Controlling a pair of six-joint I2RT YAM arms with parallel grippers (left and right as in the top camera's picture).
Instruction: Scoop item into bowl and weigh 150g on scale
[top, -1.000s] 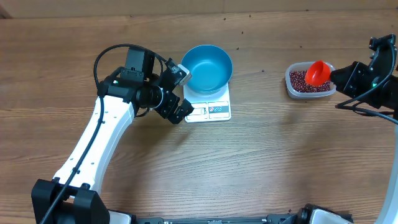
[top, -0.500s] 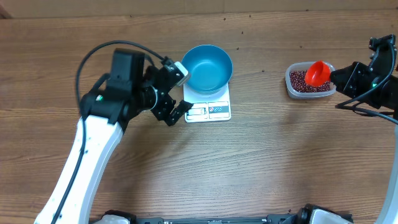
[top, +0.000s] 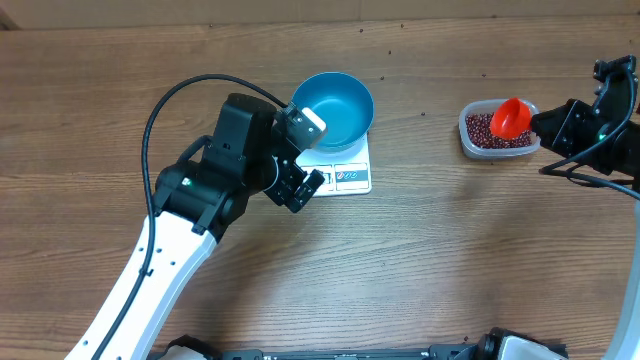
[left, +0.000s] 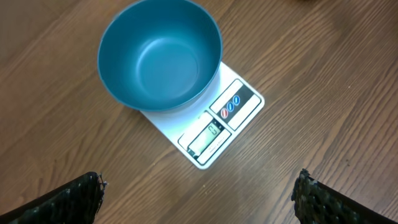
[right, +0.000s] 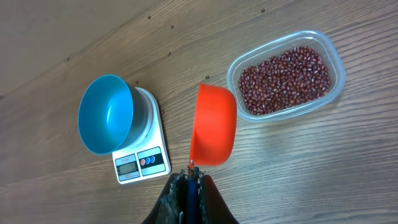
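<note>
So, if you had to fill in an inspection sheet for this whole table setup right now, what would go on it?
Surface: brown wooden table.
Job's things: empty blue bowl standing on white scale; beans in clear tub; orange scoop beside it.
Clutter: few dark specks, too small to identify.
Grippers: left gripper open above the scale, holding nothing; right gripper shut on the scoop's handle.
Cables: black cable looping over left arm; another along right arm.
Surroundings: nothing seen.

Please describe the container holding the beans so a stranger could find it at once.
On the wooden table, look well to the right of the white scale. A clear rounded tub stands there. Unlike the empty blue bowl, it is transparent and holds dark red beans.
</note>
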